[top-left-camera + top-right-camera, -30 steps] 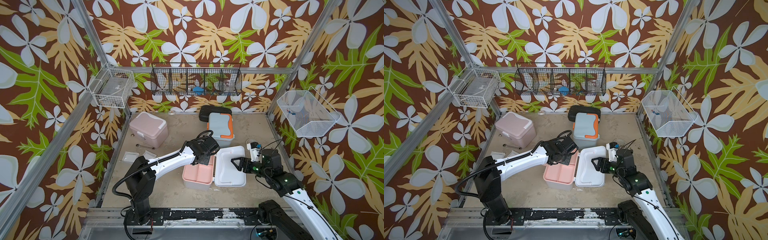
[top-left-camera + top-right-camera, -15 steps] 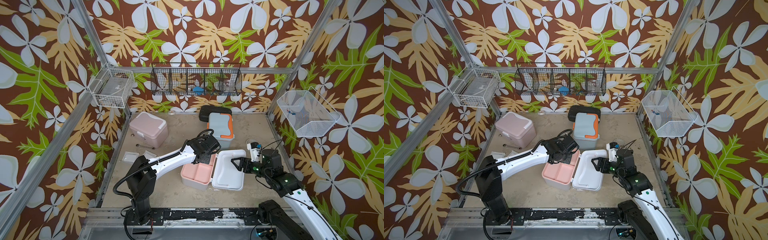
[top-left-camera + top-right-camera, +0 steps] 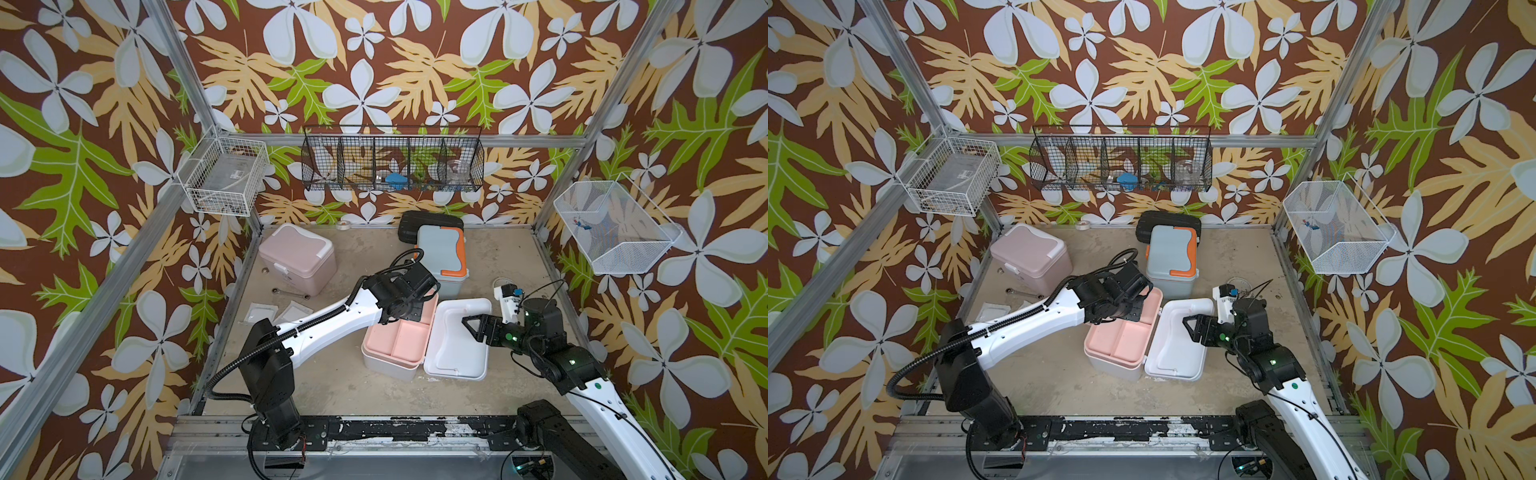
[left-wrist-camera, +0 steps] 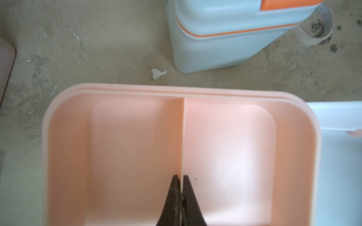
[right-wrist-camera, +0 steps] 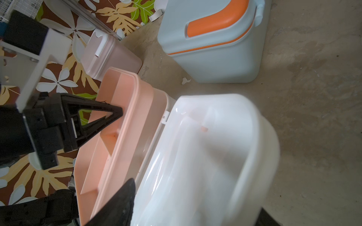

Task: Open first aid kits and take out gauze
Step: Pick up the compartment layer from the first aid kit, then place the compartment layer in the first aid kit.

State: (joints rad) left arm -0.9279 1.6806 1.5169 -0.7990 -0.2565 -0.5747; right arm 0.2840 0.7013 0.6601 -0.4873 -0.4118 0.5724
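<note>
The white first aid kit [image 3: 388, 368] stands open, and its white lid [image 3: 457, 340] is folded out to the right. A peach tray [image 4: 137, 146] with bare compartments is being lifted out of it. My left gripper [image 4: 181, 177] is shut on the tray's middle divider [image 4: 183, 137]. My right gripper [image 3: 467, 324] reaches in from the right, its jaws part open above the lid. The pink kit [image 3: 297, 257] and the blue kit [image 3: 442, 253] are closed. Two gauze packets [image 3: 259, 311] lie on the floor at the left.
A black ribbed case [image 3: 415, 218] lies behind the blue kit. A wrench [image 3: 291, 293] lies in front of the pink kit, and a tape roll [image 3: 344, 225] by the back wall. A round clear dish [image 4: 315, 25] sits right of the blue kit. Wire baskets [image 3: 392, 160] hang on the walls.
The white kit's base has slid a little toward the front left and turned, with the lid swinging along. The left gripper stayed on the divider. The right gripper has not moved.
</note>
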